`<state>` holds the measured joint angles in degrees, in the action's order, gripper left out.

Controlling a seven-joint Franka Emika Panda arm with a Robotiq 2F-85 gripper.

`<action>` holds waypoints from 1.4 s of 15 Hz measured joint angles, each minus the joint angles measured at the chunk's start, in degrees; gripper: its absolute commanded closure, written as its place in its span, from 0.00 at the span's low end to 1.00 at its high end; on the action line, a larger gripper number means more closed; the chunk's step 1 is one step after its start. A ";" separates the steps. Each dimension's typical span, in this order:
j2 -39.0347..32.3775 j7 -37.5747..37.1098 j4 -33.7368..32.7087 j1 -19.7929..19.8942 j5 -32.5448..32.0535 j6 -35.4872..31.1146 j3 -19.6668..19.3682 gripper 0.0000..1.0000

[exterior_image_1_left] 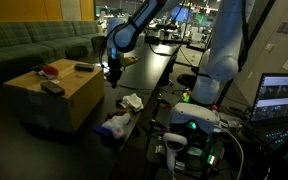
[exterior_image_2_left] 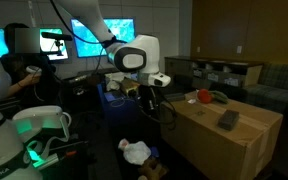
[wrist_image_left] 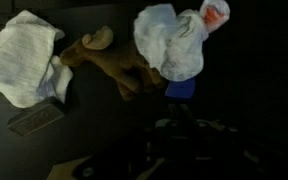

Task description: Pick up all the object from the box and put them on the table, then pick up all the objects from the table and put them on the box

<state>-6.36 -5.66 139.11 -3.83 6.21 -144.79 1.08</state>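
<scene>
A: Two big things: glossy black table point(exterior_image_1_left: 154, 65) w/ smooth top; on it the tan cardboard box point(exterior_image_2_left: 234, 150), cube-ish.
B: We see a soft crumpled white cloth point(wrist_image_left: 22, 55), pale-blue cloth point(wrist_image_left: 174, 45) and brown item point(wrist_image_left: 109, 60) on the table; red item point(exterior_image_2_left: 204, 97) and dark block point(exterior_image_2_left: 227, 120) atop the box.
A: Gripper point(exterior_image_1_left: 112, 75)?
B: Jaws together, above the table nr the box; can't tell if we're pinching anything.

The box point(exterior_image_1_left: 69, 100) stands on the table point(exterior_image_1_left: 159, 65). On the box top, a rounded item point(exterior_image_2_left: 204, 97) lies toward one end and a blocky item point(exterior_image_2_left: 227, 120) nearer the middle. The gripper point(exterior_image_1_left: 112, 75) hangs above the table next to the box. In the wrist view, a soft item point(wrist_image_left: 109, 60) lies on the table between a flat cloth point(wrist_image_left: 24, 55) on the left and a bundled cloth point(wrist_image_left: 174, 40) on the right, close to both.
</scene>
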 measured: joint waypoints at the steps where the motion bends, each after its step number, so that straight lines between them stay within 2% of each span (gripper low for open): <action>1: -1.31 0.00 -0.25 0.00 0.00 0.03 0.09 0.88; 3: -4.79 0.11 -1.52 0.00 0.00 0.03 0.28 0.89; 4: -6.65 0.17 -2.43 0.00 0.00 0.03 0.39 0.83; 5: -8.46 0.19 -3.45 0.00 0.00 0.03 0.50 0.64; 7: -11.27 0.19 -5.20 0.00 0.00 0.08 0.78 0.54; 14: -16.13 -0.28 -6.66 -0.52 -0.05 0.28 1.42 0.01; 21: -21.21 -1.62 -6.06 -0.40 0.00 -2.80 1.40 0.00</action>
<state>-27.56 -7.28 133.05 -4.23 6.21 -147.59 2.48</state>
